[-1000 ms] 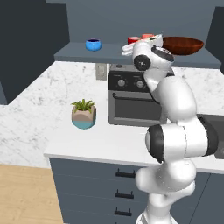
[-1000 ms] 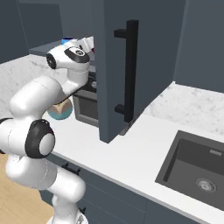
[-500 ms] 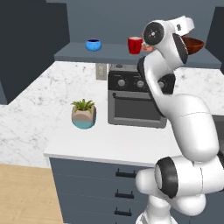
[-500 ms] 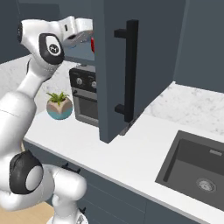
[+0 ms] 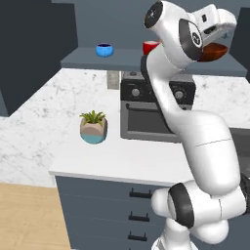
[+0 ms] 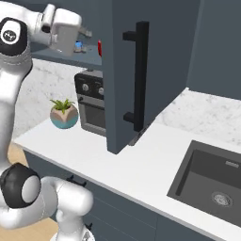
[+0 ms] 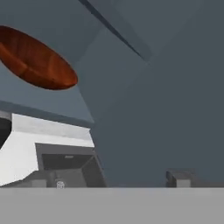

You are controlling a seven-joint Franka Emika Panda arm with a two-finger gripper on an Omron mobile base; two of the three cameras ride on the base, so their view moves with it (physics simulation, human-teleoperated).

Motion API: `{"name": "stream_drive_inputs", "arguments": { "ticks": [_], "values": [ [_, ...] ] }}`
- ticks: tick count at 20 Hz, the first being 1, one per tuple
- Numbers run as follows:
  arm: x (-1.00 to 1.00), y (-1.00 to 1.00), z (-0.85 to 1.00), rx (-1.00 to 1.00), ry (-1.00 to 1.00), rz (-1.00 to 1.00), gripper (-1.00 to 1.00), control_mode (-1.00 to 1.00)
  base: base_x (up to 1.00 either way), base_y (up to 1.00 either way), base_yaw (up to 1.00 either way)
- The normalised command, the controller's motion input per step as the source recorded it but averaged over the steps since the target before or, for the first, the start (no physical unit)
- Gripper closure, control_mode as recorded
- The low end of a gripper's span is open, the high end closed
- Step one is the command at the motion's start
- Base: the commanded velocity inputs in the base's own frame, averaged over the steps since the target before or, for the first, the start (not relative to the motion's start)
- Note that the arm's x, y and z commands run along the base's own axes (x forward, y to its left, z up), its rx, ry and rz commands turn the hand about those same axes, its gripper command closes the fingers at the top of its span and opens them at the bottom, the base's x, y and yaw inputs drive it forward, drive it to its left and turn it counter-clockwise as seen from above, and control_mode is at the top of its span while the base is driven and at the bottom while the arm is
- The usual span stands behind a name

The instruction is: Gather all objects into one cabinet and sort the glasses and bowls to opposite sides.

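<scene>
The wide reddish-brown bowl [image 5: 215, 52] rests at the right end of the slate-blue cabinet's thick bottom shelf [image 5: 83, 60]. It also fills the upper left of the hand view as the brown bowl [image 7: 37, 61]. My gripper [image 5: 228, 23] hovers just above and in front of it, open and holding nothing. The red cup [image 5: 150, 47] stands mid-shelf, half hidden by my arm, and the small blue bowl [image 5: 103, 49] sits further left. From the right, my gripper [image 6: 86, 33] is level with the red cup [image 6: 100, 47]. The orange cup is hidden.
The open cabinet door [image 6: 141, 70] with its long black handle stands right of the hand. Below the shelf are a dark oven [image 5: 146, 114] and a potted plant [image 5: 93, 128] on the white counter. A sink [image 6: 212, 181] lies far right.
My arm has risen from beside the cups on the shelf and swung up and right, so the hand now sits above the brown bowl. The bowls and red cup have not moved.
</scene>
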Motion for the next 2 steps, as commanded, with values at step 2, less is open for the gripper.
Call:
{"name": "stream_drive_inputs", "arguments": {
  "ticks": [2],
  "values": [
    [-1.0, 0.0, 0.14, 0.04, 0.04, -0.18, -1.0, -1.0, 0.0, 0.0, 0.0]
  ]
}}
